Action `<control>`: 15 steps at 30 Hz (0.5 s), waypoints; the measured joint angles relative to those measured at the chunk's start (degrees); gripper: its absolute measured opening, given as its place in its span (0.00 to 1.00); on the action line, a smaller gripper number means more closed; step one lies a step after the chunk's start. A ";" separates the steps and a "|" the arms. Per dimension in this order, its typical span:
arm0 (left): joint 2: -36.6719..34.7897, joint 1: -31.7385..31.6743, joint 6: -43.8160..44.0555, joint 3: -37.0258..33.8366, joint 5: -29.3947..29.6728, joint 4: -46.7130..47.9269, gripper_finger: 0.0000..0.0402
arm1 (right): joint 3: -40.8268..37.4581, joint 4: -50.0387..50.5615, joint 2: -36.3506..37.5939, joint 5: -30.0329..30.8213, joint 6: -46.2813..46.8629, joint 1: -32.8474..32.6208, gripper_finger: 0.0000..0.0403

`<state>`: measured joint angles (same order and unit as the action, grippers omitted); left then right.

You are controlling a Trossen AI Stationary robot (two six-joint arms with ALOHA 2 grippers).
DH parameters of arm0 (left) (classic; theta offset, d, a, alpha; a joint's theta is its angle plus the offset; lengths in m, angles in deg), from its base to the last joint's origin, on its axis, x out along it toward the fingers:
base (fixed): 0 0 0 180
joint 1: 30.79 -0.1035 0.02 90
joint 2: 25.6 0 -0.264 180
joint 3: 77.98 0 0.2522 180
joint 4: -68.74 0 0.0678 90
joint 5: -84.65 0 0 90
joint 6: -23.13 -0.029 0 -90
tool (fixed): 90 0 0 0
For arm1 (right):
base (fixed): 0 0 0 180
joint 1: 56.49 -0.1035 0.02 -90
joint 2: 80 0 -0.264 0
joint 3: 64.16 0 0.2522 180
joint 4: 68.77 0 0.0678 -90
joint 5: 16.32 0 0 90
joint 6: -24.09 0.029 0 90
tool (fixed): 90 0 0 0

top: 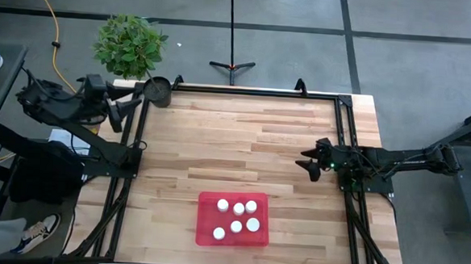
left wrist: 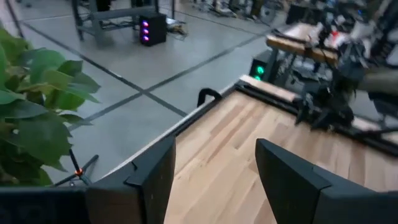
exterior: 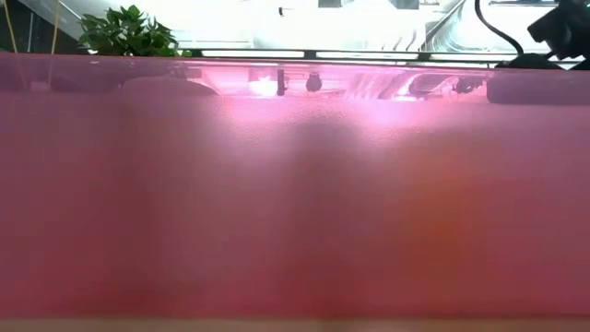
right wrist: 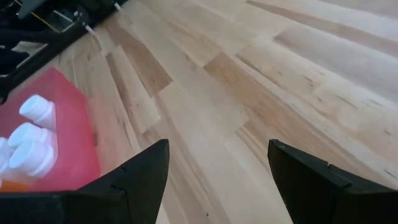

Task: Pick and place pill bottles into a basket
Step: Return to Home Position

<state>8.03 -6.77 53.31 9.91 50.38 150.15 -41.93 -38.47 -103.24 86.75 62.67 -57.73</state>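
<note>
The red basket (top: 231, 239) lies flat on the wooden table near its near edge. Several white-capped pill bottles (top: 239, 208) stand inside it; some show in the right wrist view (right wrist: 28, 152), beside the red basket wall (right wrist: 68, 137). In the low view the basket's wall (exterior: 295, 184) fills the picture. My right gripper (top: 309, 163) is open and empty above the table's right side, far-right of the basket; it also shows in its wrist view (right wrist: 214, 174). My left gripper (top: 133, 105) is open and empty at the table's far left corner; its wrist view (left wrist: 214, 171) shows bare table.
A small dark round pot (top: 158, 91) stands at the far left corner, with a green plant (top: 129, 44) growing out of it. Black frame rails (top: 246, 90) run along the table's far, left and right edges. Bare wood (top: 235, 140) lies between the arms.
</note>
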 joint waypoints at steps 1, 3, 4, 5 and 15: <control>-0.35 0.01 -0.78 0.00 -0.84 0.51 0.63 | 0.02 -0.26 0.02 0.17 -0.02 0.00 0.65; -1.05 0.01 -2.56 0.00 -2.51 1.06 0.63 | 0.02 -0.55 0.02 0.32 -0.02 0.00 0.65; -1.40 0.01 -3.34 -0.11 -3.01 1.40 0.63 | 0.02 -0.53 0.02 0.32 -0.02 0.00 0.65; -1.95 0.01 -4.07 -0.52 -3.26 1.41 0.63 | 0.02 -0.55 0.02 0.28 -0.02 0.00 0.65; -16.06 0.01 -5.31 -10.38 -8.16 -1.85 0.63 | 0.02 -0.76 0.02 -0.93 0.00 0.00 0.65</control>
<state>-8.03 -6.76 48.00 -0.47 42.23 148.30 -41.91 -39.23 -103.23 85.82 62.67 -57.73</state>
